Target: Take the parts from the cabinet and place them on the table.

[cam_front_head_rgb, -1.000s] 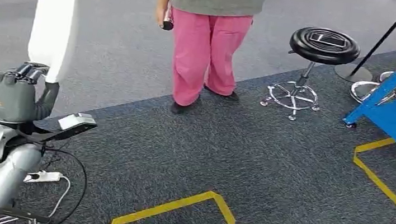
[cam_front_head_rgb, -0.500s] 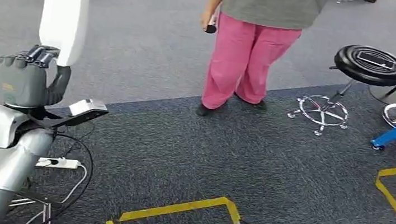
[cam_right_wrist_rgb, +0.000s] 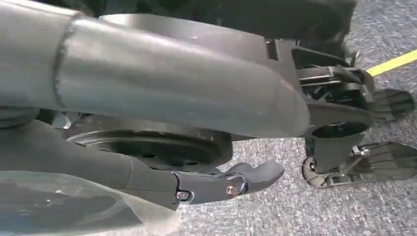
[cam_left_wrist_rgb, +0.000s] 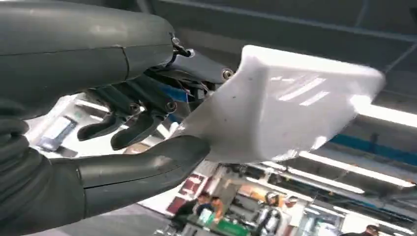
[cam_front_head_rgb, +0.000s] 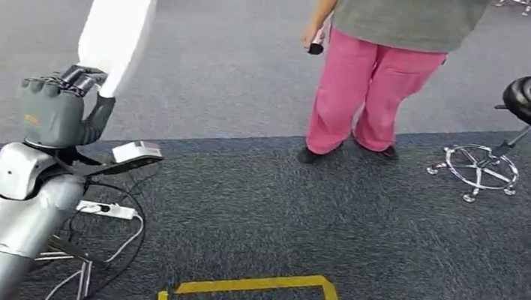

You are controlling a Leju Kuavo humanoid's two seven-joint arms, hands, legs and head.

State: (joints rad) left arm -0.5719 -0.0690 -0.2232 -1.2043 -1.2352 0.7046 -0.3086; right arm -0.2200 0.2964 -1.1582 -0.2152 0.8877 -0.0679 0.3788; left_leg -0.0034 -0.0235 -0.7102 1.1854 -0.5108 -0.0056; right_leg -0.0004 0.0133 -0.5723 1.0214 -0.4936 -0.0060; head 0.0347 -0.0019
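1. White part (cam_front_head_rgb: pixel 117 20) is already out of the cabinet and riding in the left hand (cam_front_head_rgb: pixel 55 111), fingers and thumb wrapped around its lower end, held up at the robot's left over the grey floor.
2. Only the edge of what's likely the table visible at the left, so I'd say pickup done, carrying and set-down left.
3. The part's long axis stands nearly upright, free end pointing up, leaning slightly right.
4. Right hand (cam_right_wrist_rgb: pixel 162 98) hangs low by the carpet; can't tell if it's closed or spread.

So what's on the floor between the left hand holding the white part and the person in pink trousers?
Head view: carpet between left hand and person, with a white power strip and cables by the left forearm.
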